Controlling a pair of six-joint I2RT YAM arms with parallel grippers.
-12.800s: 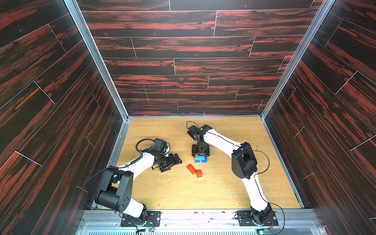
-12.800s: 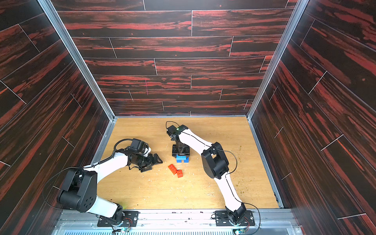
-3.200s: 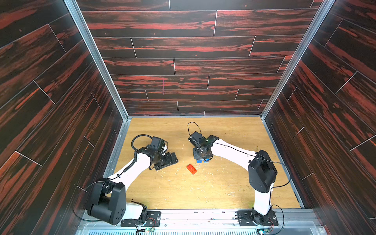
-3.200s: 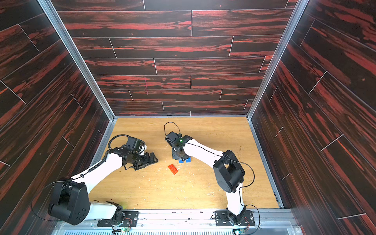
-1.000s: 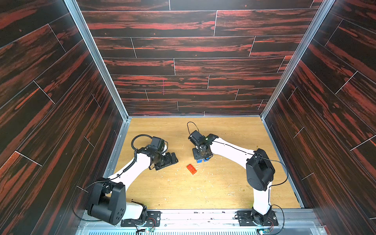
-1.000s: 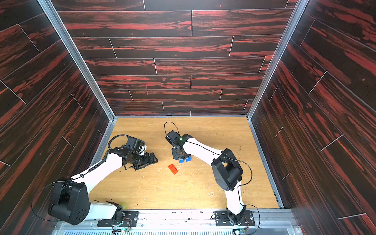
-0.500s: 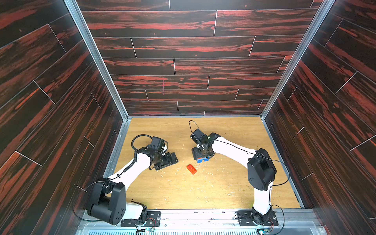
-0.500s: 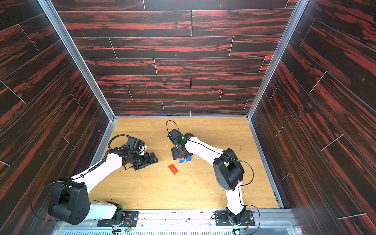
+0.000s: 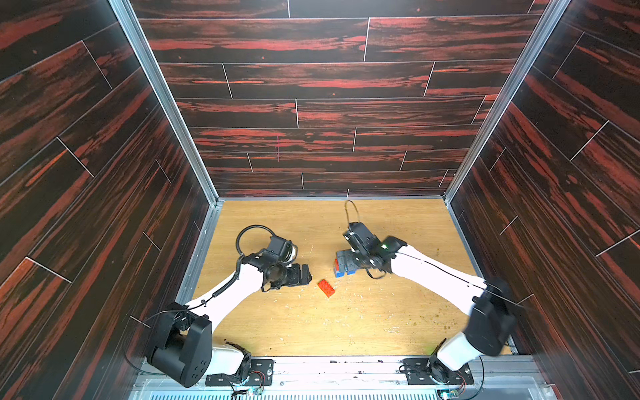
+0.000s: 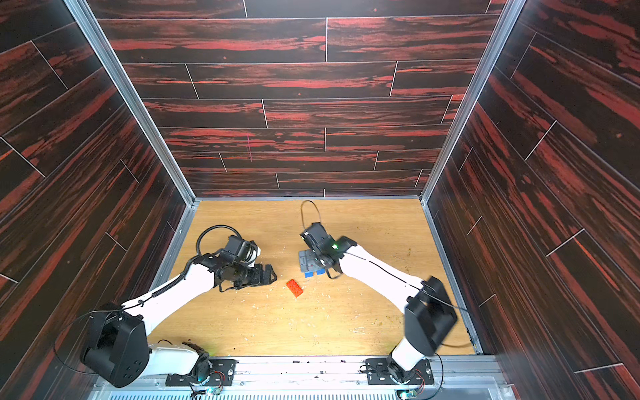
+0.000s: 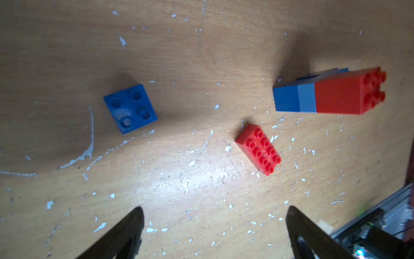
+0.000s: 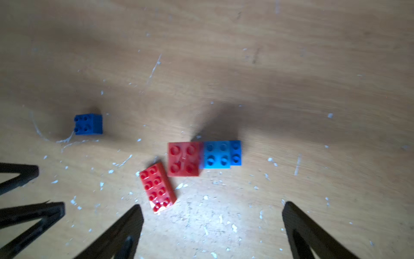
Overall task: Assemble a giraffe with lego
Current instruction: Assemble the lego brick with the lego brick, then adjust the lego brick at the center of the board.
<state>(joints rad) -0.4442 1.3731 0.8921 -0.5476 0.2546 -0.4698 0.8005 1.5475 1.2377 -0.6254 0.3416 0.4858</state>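
On table, locate part-built giraffe: legs, body, short red brick joined. Note left pincer and right pincer released, empty, near giraffe. Likely next: grasp long red brick just beside giraffe, align studs, press home.

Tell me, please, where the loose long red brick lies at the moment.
In both top views the long red brick lies flat on the wooden floor, between the open left gripper and the part-built giraffe, touching neither.
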